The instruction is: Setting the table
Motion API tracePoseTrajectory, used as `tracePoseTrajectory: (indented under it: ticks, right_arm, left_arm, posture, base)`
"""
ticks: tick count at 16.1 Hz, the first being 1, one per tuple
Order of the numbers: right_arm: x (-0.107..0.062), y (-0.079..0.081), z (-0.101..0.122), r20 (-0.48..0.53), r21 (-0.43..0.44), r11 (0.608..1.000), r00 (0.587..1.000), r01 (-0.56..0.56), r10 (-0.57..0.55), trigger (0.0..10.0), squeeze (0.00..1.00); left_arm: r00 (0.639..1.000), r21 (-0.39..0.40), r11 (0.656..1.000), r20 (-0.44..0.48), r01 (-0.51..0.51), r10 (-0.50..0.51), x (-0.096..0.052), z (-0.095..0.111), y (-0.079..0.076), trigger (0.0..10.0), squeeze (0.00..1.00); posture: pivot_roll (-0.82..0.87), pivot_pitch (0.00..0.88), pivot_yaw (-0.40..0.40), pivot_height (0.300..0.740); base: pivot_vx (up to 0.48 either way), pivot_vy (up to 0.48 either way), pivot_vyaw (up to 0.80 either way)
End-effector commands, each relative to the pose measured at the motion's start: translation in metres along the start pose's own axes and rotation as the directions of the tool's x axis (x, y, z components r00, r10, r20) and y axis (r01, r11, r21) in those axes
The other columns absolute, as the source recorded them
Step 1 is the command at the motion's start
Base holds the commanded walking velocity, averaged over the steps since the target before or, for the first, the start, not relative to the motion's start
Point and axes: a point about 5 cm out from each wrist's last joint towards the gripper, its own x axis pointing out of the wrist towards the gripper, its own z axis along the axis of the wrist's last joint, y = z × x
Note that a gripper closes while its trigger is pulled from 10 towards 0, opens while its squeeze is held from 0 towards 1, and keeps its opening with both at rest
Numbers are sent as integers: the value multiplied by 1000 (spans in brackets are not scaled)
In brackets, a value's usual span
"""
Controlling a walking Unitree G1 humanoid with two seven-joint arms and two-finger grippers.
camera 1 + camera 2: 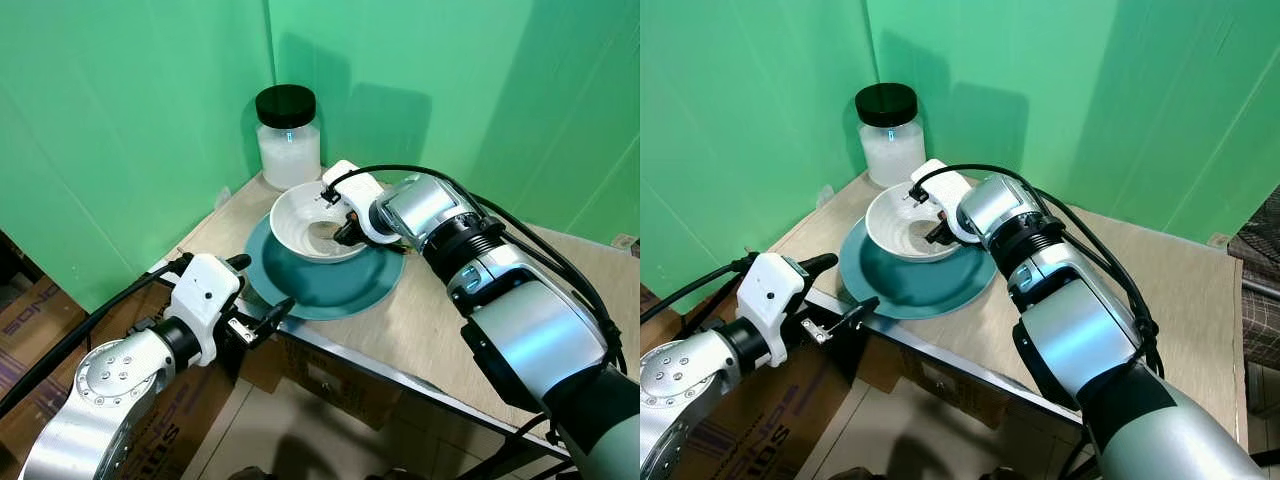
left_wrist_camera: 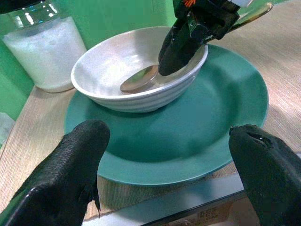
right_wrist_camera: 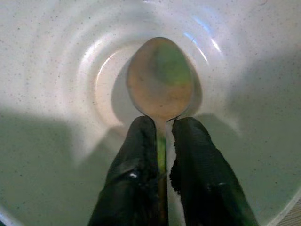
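Observation:
A white bowl (image 1: 298, 222) stands on a teal plate (image 1: 335, 280) near the table's back left corner. Inside the bowl lies the head of a metal spoon (image 3: 159, 78), resting on the bottom. My right gripper (image 1: 345, 232) reaches into the bowl from the right and is slightly open around the spoon's handle, with the black fingers (image 3: 136, 155) on either side of it just behind the head. My left gripper (image 1: 262, 293) hovers open at the table's front edge, just before the plate's near rim, with its fingers (image 2: 66, 169) spread wide and nothing between them.
A glass jar (image 1: 288, 140) with a black lid and white contents stands in the corner behind the bowl. Green walls close off the back and left. The wooden table (image 1: 450, 330) stretches to the right. Cardboard boxes (image 1: 30, 330) sit on the floor below left.

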Motion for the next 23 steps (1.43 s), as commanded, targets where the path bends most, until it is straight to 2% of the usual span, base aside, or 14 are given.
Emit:
tracePoseTrajectory:
  ticks: [1,8,11,12,14,15,17,18,19,20,21,22,23]
  right_arm:
    - [-3,0,8,19,-27,1000,1000,4,-4,0,0]
    - [-7,2,16,69,-10,1000,997,-16,17,0,0]
    - [-28,-9,32,187,68,997,982,-28,15,0,0]
    - [-40,-14,37,259,90,995,966,-36,11,0,0]
    - [-62,-20,43,420,134,988,907,-75,12,0,0]
    - [-75,-24,44,530,192,975,848,-113,-6,0,0]
    - [-104,-21,22,747,272,954,653,-129,-125,0,0]
    - [-109,-19,14,762,288,951,629,-114,-156,0,0]
    - [-119,-15,-6,781,351,936,562,-37,-271,10000,0]
    - [-132,-10,-22,810,401,916,471,-12,-349,10000,0]
    - [-139,-5,-32,819,442,896,428,-46,-382,10000,0]
    - [-146,2,-40,826,454,889,401,-56,-396,10000,0]
    - [-151,11,-52,810,461,887,396,26,-432,10000,0]
  left_arm:
    - [1000,17,1000,8,-2,2,0,4,1,10000,0]
    - [1000,26,1000,13,-10,10,1,4,3,10000,0]
    - [1000,37,999,22,-11,10,2,7,5,10000,0]
    - [1000,40,999,27,-14,13,2,8,6,10000,0]
    - [999,42,999,37,-21,19,2,10,6,10000,0]
    - [998,34,999,50,-28,26,3,12,5,10000,0]
    - [994,12,1000,103,-21,20,12,21,-7,10000,0]
    - [993,7,1000,114,-30,29,14,23,-9,10000,0]
    - [987,-24,997,142,-78,80,20,28,-12,10000,0]
    - [979,-48,991,160,-122,128,25,31,-13,10000,0]
    - [973,-58,987,169,-149,157,27,32,-14,10000,0]
    - [968,-65,984,182,-164,173,28,34,-14,10000,0]
    - [960,-87,978,194,-189,203,30,37,-13,10000,0]
  posture:
    - [-43,57,26,740]
    - [-42,45,38,740]
    - [-33,36,36,740]
    - [-32,34,36,740]
    - [-32,30,39,740]
    - [-32,26,45,740]
    - [-34,19,57,740]
    - [-34,18,58,740]
    - [-38,16,60,740]
    - [-45,17,63,740]
    - [-47,16,64,740]
    - [-55,18,66,740]
    - [-59,17,66,740]
  base:
    - [0,0,0]
    - [0,0,0]
    - [0,0,0]
    - [0,0,0]
    - [0,0,0]
    - [0,0,0]
    - [0,0,0]
    - [0,0,0]
    - [0,0,0]
    - [0,0,0]
    - [0,0,0]
    - [0,0,0]
    - [0,0,0]
